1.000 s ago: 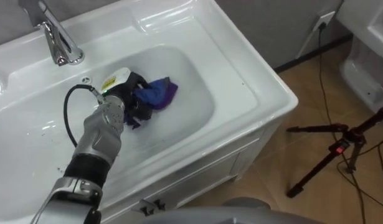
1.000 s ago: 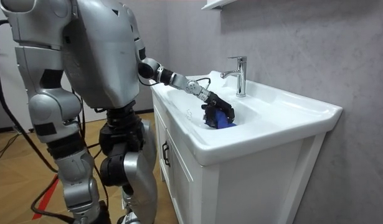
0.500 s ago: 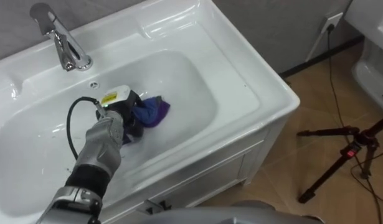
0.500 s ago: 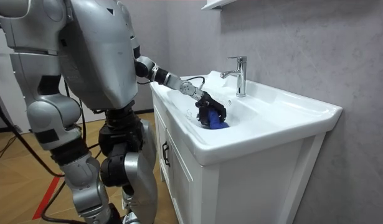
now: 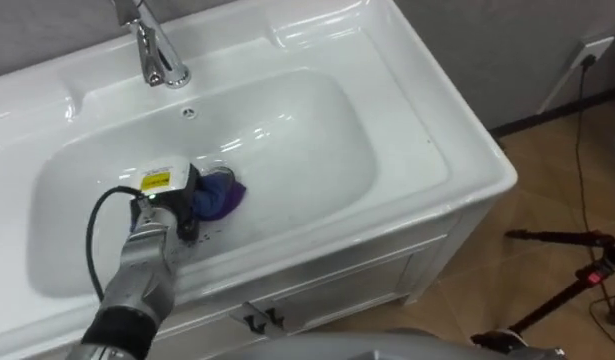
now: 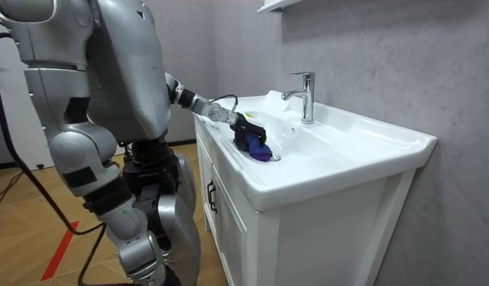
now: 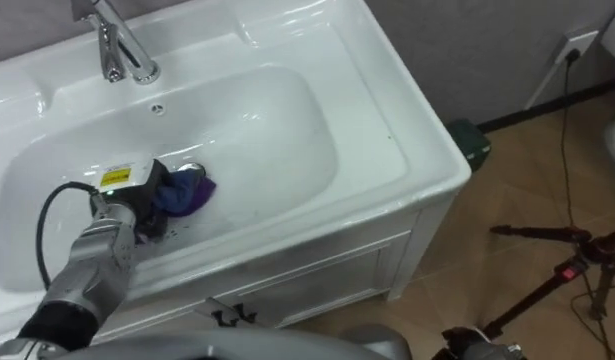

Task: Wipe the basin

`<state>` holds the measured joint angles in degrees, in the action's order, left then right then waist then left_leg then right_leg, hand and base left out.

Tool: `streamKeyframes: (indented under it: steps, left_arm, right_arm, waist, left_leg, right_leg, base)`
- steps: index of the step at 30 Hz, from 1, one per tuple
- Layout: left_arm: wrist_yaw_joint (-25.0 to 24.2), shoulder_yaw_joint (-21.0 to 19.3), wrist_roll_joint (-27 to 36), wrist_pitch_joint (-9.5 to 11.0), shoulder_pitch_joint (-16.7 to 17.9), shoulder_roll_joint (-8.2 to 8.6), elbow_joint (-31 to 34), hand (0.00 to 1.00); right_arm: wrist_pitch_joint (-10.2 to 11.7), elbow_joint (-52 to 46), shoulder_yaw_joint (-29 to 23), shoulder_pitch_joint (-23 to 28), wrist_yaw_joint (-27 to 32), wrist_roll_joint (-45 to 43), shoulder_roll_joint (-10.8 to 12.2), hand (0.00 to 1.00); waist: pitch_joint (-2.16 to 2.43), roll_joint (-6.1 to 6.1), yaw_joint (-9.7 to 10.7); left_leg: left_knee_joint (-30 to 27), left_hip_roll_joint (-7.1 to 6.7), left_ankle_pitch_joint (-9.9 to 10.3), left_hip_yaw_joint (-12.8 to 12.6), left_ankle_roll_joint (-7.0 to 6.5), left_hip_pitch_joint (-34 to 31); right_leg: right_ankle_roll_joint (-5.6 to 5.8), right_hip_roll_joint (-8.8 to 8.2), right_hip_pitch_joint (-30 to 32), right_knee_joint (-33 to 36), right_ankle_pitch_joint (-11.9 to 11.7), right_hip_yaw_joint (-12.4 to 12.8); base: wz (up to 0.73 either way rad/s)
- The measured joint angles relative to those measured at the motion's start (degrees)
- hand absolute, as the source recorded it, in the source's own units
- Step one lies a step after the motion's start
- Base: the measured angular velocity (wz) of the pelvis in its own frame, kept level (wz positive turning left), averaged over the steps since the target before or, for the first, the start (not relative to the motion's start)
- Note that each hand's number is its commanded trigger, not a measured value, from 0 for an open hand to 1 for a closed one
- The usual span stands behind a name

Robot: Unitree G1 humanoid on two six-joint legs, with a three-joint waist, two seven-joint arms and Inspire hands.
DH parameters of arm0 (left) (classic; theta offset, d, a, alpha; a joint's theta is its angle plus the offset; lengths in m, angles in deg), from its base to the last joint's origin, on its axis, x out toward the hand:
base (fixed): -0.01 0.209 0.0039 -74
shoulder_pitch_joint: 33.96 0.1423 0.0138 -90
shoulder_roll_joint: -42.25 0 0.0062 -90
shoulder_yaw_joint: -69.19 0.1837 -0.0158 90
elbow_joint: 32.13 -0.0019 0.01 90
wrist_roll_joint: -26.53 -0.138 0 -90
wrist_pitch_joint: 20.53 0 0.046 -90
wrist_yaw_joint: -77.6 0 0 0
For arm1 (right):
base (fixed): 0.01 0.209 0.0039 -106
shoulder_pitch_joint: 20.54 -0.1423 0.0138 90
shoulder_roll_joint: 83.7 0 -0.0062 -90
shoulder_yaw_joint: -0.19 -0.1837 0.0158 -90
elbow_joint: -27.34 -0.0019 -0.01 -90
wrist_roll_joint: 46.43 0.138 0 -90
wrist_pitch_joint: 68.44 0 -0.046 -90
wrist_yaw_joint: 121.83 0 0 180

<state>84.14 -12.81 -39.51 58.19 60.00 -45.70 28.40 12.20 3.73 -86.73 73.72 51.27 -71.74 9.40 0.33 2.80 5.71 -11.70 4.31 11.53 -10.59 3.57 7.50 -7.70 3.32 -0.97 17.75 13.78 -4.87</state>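
The left hand [image 5: 173, 206] has its fingers curled round the blue cloth [image 5: 221, 195], pressing it to the basin [image 5: 317, 110] floor on the robot's side of the faucet [image 5: 157, 50], with the cloth bunched to the hand's right, so a leftward sweep looks likeliest.

Left hand's [image 5: 170, 203] fingers on cloth [image 5: 220, 196]
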Motion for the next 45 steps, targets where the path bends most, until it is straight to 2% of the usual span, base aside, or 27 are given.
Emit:
streamKeyframes:
  steps: [3, 5, 8, 9, 18, 23, 25, 30, 34, 39, 45]
  left_arm:
    - [1.9, -0.3, 0.0, 0.0, 1.6, -1.42, 0.4, 1.00]
    - [2.9, -1.2, 0.0, 0.0, 2.3, -1.53, 0.9, 1.00]
    - [4.1, -1.2, -0.1, 0.0, 3.0, -1.77, 1.8, 1.00]
    - [4.1, -1.2, -1.1, 0.0, 3.4, -1.83, 2.0, 1.00]
    - [4.1, -1.2, -1.2, -0.1, 3.6, -2.23, 2.7, 1.00]
    - [3.9, -1.2, -1.2, -0.4, 5.5, -2.66, 6.2, 1.00]
    - [3.8, -1.2, -1.2, -1.5, 6.0, -2.83, 7.6, 1.00]
    - [1.3, -1.1, -2.8, -2.6, 6.0, -3.99, 9.6, 1.00]
    - [-0.9, -1.1, -4.7, -2.7, 6.0, -4.90, 10.8, 1.00]
    - [-3.2, -1.1, -6.0, -3.6, 5.9, -4.92, 12.2, 1.00]
    - [-4.8, -2.1, -6.8, -3.6, 5.7, -5.06, 13.3, 1.00]
  right_arm:
    - [0.0, 0.2, 0.0, -0.1, 0.1, 1.6, -1.1, 0.00]
    - [0.0, 0.2, 0.0, -0.1, 0.5, 2.6, -1.7, 0.00]
    - [0.0, 0.2, 0.0, -0.2, 0.8, 2.6, -2.3, 0.00]
    - [0.0, 0.2, 0.0, -0.2, 0.7, 2.4, -2.4, 0.00]
    - [0.0, 0.2, 0.0, -0.3, 0.4, 2.6, -3.3, 0.00]
    - [0.0, 0.2, 0.0, -0.4, 0.7, 4.9, -3.4, 0.00]
    - [0.0, 0.2, 0.0, -0.5, 0.9, 5.2, -3.4, 0.00]
    - [0.1, 0.4, 0.0, -0.9, 0.9, 5.3, -3.4, 0.00]
    - [0.1, 0.3, 0.0, -1.1, 0.9, 5.3, -3.5, 0.00]
    - [0.7, 0.3, 0.1, -1.2, 1.1, 5.5, -4.0, 0.00]
    - [1.3, 0.3, -0.2, -0.3, 2.0, 5.3, -4.2, 0.00]
  waist:
    - [0.02, 0.02, -1.0]
    - [0.02, 0.03, -1.3]
    - [0.23, 0.14, -1.4]
    - [0.48, 0.20, -1.4]
    - [0.49, 0.46, -1.9]
    - [0.46, 1.20, -3.2]
    - [0.43, 1.57, -3.4]
    - [0.38, 1.66, -4.3]
    - [0.36, 1.64, -4.4]
    - [0.05, 1.94, -4.4]
    - [-0.18, 2.27, -4.5]
  left_leg:
    - [0.0, -0.04, -0.1, 0.1, 0.14, -0.2]
    - [-0.1, -0.05, -0.1, 0.1, 0.13, -0.5]
    - [-0.1, -0.06, -0.1, 0.2, 0.13, -1.4]
    - [-0.3, -0.07, -0.1, 0.4, 0.13, -1.8]
    - [-1.8, 0.04, -0.1, 0.7, 0.13, -2.9]
    - [-1.9, -0.03, -0.1, 2.3, 0.13, -3.4]
    - [-1.9, -0.12, -0.1, 3.0, 0.14, -3.8]
    - [-1.8, -0.20, -0.2, 3.5, 0.29, -4.0]
    - [-1.8, -0.26, -0.2, 4.5, 0.29, -4.7]
    - [-1.8, -0.27, -0.2, 4.6, 0.29, -4.9]
    - [-1.8, -0.27, -0.2, 4.6, 0.29, -4.9]
  right_leg:
    - [0.03, -0.10, 0.1, 0.0, 0.0, -0.1]
    - [0.03, -0.16, 0.2, 0.0, 0.0, -0.2]
    - [0.03, -0.27, 0.9, 0.0, 0.0, -0.7]
    - [0.01, -0.33, 1.0, 0.0, 0.0, -0.9]
    - [-0.22, -0.68, 0.9, -0.1, 0.1, -2.7]
    - [-0.29, -0.79, 0.9, -0.8, 0.2, -3.9]
    - [-0.28, -0.92, 0.9, -1.0, 0.2, -4.9]
    - [-0.37, -1.11, 1.1, -1.0, 0.5, -5.8]
    - [-0.44, -1.17, 1.2, -1.0, 0.6, -6.4]
    - [-0.45, -1.18, 1.7, -1.1, 0.6, -6.5]
    - [-0.44, -1.18, 1.2, -1.0, 0.6, -6.7]
  base:
    - [0.05]
    - [0.04]
    - [0.06]
    - [0.07]
    - [0.08]
    - [0.06]
    - [0.22]
    - [0.10]
    - [0.08]
    - [-0.01]
    - [0.02]
